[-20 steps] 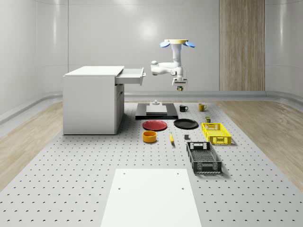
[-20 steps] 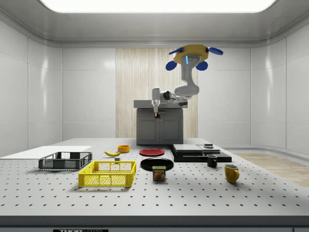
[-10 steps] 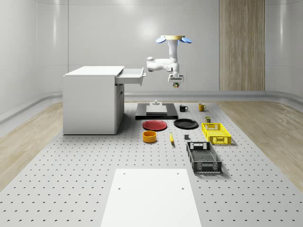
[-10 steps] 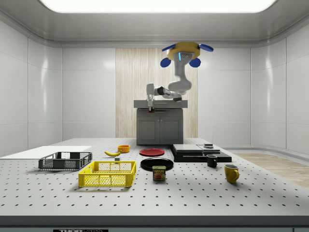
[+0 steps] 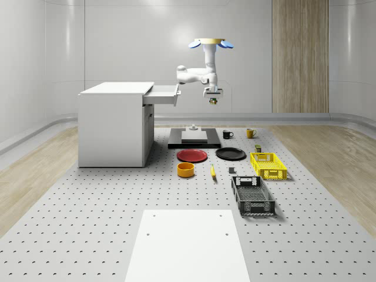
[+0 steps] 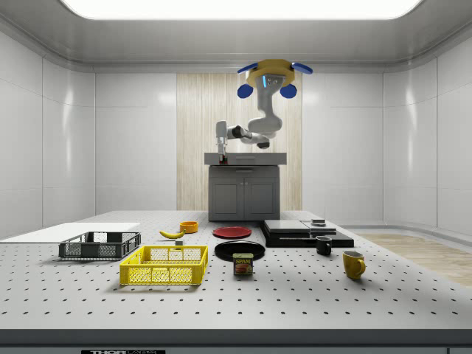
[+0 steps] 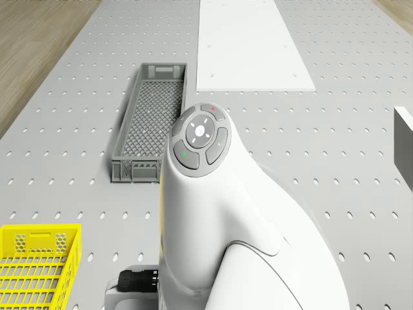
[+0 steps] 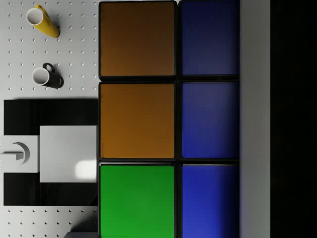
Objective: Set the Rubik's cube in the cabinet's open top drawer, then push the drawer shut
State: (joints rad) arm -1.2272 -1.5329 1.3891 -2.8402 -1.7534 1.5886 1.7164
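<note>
The Rubik's cube (image 8: 168,119) sits clenched in my tool (image 5: 212,100), its orange, green and blue faces pressed close against the wrist view. I hold it in the air, off the front of the cabinet's open top drawer (image 5: 163,94) and at about that drawer's height, not yet over its cavity.

Against the earlier frames, cube and tool have closed on the drawer: a second ago they hung lower and well apart from the drawer front, over the black mug's end of the desk (image 5: 88,223); now they stand higher and nearer, with a gap to the drawer front remaining. My drone body (image 5: 210,43) has likewise climbed and shifted toward the cabinet (image 5: 111,126); it hovers above the black slab (image 5: 194,141) that lies in front of the cabinet, with my arm's elbow reaching toward the drawer.

Finding: the carry is well advanced, but the placing is not done. I judge that the cube must be brought on over the drawer's rim before release. The drawer stands fully pulled out, so the push shut remains outstanding.
</note>
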